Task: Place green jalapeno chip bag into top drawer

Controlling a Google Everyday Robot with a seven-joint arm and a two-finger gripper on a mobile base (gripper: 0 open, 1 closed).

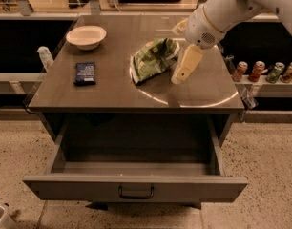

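Gripper [184, 66] hangs low over the counter [112, 92], pointing down; it is fully open, and it holds nothing. Green chip bag [153, 60] lies on the counter just beside the gripper, on its left in the view, very close, contact not certain. The bag is crumpled and lying flat-ish, its foil catching the light, with white patches on the green. Top drawer [79, 187] is pulled fully out below the counter's front edge, nearer the camera than the gripper and lower; its inside looks bare. Further left of the gripper, beyond the bag: a dark blue packet [85, 73] and a pale bowl [86, 36], both well apart from the bag. Cans [265, 71] stand on a shelf off to the gripper's right, beyond the counter. Handling judgement: the bag is probably light and mostly air, soft, easy to crush, and the foil is slick, so a flat pinch on the face could slide off. Better to take a raised fold or the puffed edge nearest the gripper, closing gently, just enough to gather foil without bursting it. Being light, it may skid across the smooth counter if nudged sideways before it is gripped. Grasp not yet made; carry and drop into the drawer remain.
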